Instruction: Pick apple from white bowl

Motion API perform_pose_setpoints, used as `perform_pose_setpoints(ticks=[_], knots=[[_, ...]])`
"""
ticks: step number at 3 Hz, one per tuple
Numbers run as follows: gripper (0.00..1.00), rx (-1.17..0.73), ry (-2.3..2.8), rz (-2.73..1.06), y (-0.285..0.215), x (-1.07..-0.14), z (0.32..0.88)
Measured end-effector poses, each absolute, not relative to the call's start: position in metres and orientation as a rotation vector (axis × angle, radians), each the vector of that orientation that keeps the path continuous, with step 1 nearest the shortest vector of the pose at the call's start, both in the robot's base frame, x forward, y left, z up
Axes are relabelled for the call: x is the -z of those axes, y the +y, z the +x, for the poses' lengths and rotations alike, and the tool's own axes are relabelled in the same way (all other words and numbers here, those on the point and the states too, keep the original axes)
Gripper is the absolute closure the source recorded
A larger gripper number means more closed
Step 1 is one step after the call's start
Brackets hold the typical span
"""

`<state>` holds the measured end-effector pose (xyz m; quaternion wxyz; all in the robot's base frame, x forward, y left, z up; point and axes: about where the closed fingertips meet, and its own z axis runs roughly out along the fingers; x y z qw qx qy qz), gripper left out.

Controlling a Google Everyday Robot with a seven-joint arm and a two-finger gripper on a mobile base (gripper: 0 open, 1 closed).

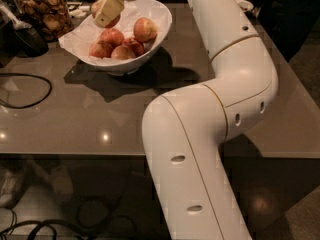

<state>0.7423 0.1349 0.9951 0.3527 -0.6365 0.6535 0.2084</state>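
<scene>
Hovering over one white bowl (pixel 161 31) holding five smaller apples (pixel 144 29), the tool (pixel 106 14) clasps one apple (pixel 96 8).

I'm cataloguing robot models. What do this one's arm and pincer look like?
The arm is glossy white, built of thick rounded segments, with thin gold seams at joints and small dark oval recesses. The pincer, above the white bowl's far-left rim, is pale cream and blocky.

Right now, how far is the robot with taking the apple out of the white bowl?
Done: the gripper looks shut on the apple, with one cream finger across its front. In hand: the apple hangs above the smaller red apples, over the far rim of the white bowl. Left: raise it clear of the bowl and carry it away.
</scene>
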Motion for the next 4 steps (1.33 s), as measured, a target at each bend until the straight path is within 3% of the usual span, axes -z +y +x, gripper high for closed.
perform_pose_setpoints(ticks=[2,3,4], knots=[[1.00,-0.712,1.564,-1.641,0.139,-1.031,0.703],[1.00,-0.752,1.535,-1.610,0.137,-1.060,0.652],[1.00,-0.782,1.570,-1.633,0.143,-1.040,0.642]])
